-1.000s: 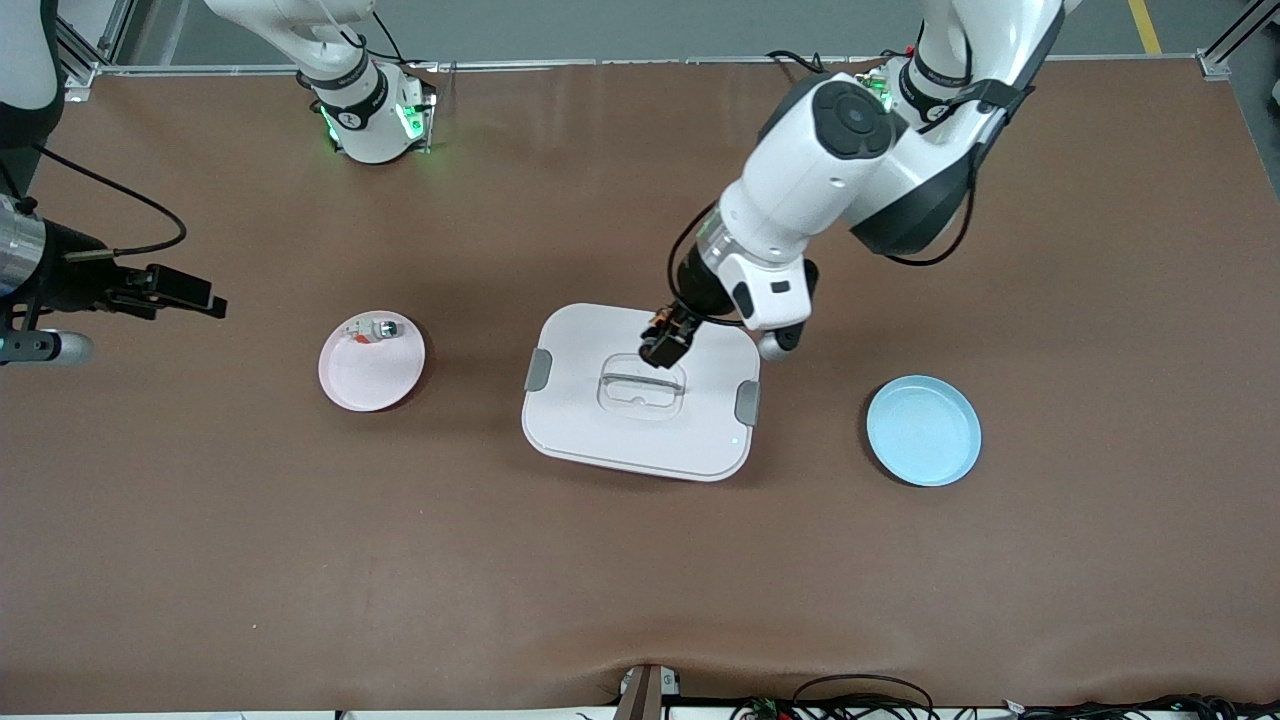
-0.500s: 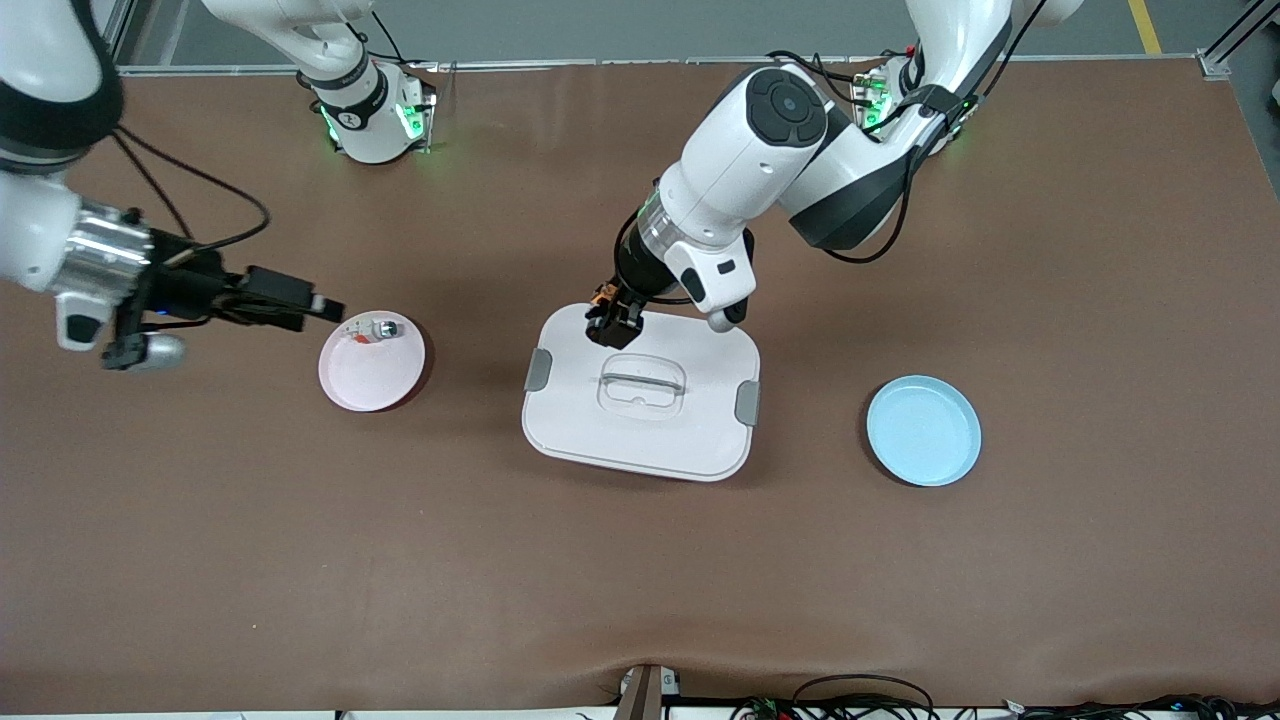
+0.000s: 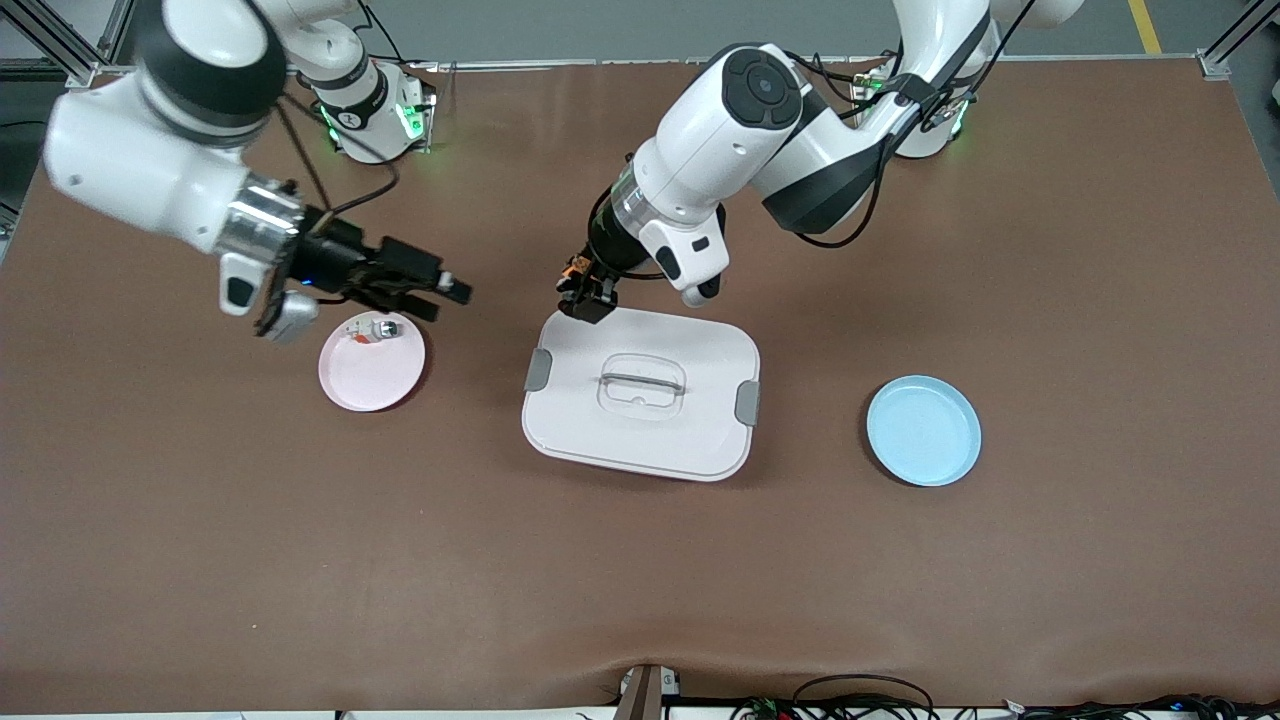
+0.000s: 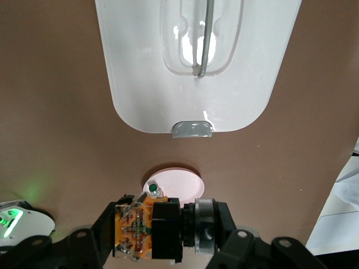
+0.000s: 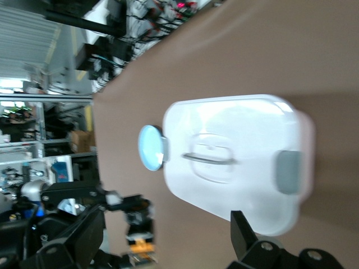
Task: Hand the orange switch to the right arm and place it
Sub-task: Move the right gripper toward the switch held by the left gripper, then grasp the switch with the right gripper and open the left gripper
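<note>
Left gripper [image 3: 588, 296] pinches the orange switch [image 3: 576, 268] over the white box [image 3: 640, 445]; right gripper [image 3: 440, 290] spreads wide near the pink plate [image 3: 372, 375].

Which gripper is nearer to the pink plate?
Right. The right gripper hovers high above the pink plate, fingers open. The left gripper, shut on the orange switch, is farther, above the white box's corner.
</note>
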